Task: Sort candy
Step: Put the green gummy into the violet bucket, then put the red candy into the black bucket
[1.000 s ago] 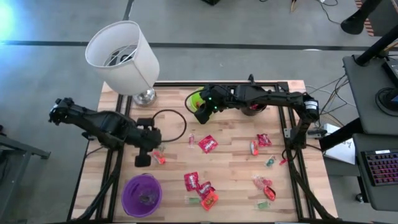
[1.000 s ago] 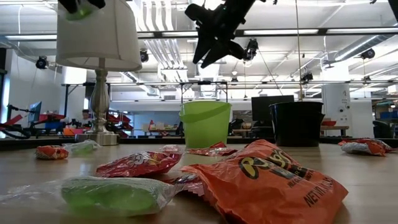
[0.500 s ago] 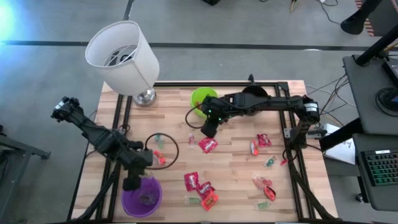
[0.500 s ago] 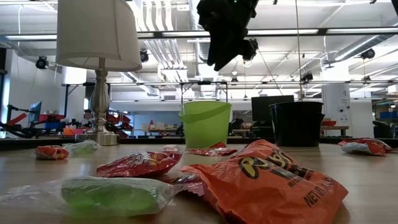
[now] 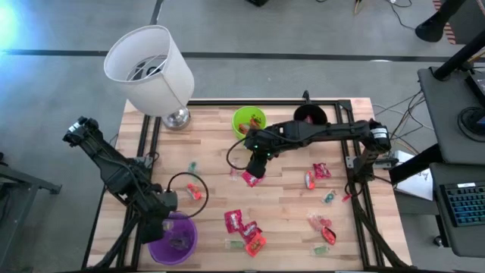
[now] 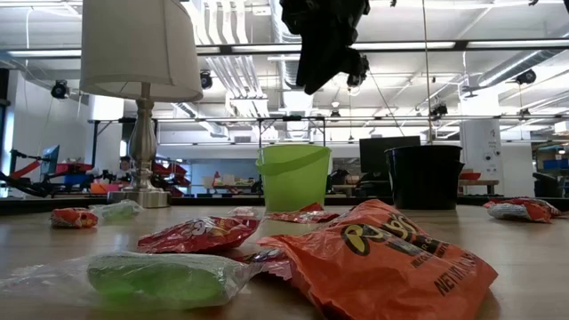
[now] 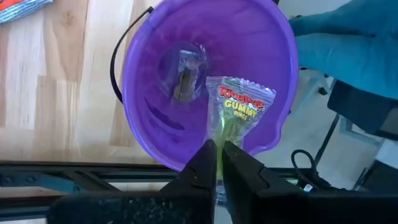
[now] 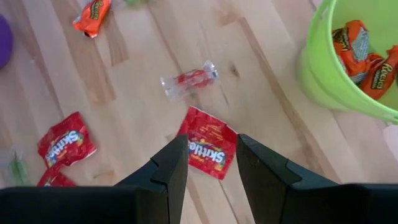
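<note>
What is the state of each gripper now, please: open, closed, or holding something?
Left gripper: closed on a gummy ring packet, over the purple cup.
Right gripper: open, empty, above a red Skittles packet.

The green packet (image 7: 233, 115) shows "RingPop Gummy". 2 red packets (image 8: 208, 142) (image 8: 65, 140) show "Skittles". The big orange packet (image 6: 391, 253) shows part of "Reese's".

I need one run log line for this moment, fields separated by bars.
left hand: shut on gummy packet, over purple cup | right hand: open, above red Skittles packet | green cup: holds orange packets
</note>
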Tool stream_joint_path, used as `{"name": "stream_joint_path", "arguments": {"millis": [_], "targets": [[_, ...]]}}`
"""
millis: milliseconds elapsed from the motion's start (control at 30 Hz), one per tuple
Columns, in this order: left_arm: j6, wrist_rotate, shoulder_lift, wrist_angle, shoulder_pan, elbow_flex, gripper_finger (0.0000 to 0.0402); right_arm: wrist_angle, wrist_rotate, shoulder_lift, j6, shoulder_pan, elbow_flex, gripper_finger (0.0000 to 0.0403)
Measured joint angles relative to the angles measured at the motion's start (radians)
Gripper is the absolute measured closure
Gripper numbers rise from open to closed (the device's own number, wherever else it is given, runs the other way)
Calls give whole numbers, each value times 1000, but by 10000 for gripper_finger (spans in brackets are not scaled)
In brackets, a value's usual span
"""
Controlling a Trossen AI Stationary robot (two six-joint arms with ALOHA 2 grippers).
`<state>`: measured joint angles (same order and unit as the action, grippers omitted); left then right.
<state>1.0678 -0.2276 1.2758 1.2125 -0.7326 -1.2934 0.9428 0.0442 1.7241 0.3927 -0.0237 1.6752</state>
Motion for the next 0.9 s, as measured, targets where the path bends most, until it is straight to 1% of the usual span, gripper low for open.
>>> {"name": "stream_joint_path", "arguments": {"millis": [133,267,400,467,567,667,800,900], "targets": [[15,0,0,0,0,0,376,-1,0,0,0,9,-1,275],[16,-27,0,0,0,0,347,-1,8,0,0,11,-9,275],[4,-7,0,5,0,0,322,-6,8,0,9,11,-30,275],[-6,44,0,22,0,0,316,-5,8,0,36,14,-50,275],[-11,182,0,66,1,0,315,26,8,0,86,25,-77,275],[-10,304,0,143,2,0,315,94,8,0,141,37,-87,275],[-4,399,0,270,2,0,315,172,10,0,253,52,-95,275],[-4,476,0,353,2,1,315,191,22,0,323,76,-107,275]]}}
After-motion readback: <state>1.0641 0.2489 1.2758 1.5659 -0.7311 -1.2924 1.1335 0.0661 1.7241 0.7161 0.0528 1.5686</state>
